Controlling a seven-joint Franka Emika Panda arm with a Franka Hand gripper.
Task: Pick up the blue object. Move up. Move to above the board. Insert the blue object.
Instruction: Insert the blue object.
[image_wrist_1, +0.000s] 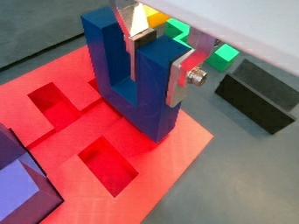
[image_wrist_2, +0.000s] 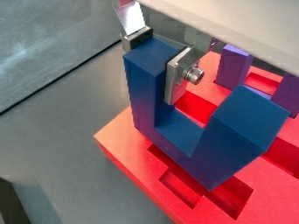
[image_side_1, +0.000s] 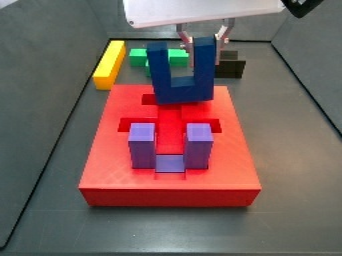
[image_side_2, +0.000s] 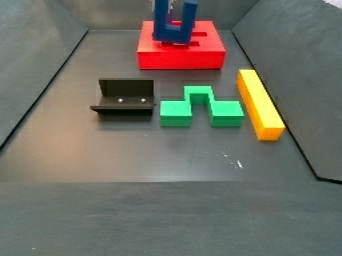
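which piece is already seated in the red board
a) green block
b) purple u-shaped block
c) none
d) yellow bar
b: the purple U-shaped block sits in the board, while the pincer holds the blue object over the board; the yellow bar and green block lie on the floor.

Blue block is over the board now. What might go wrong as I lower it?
The pincer grips only one prong of the blue block, so the block may twist as it meets the board. In a wrist view its base sits near the board's edge, so it may miss the cutout.
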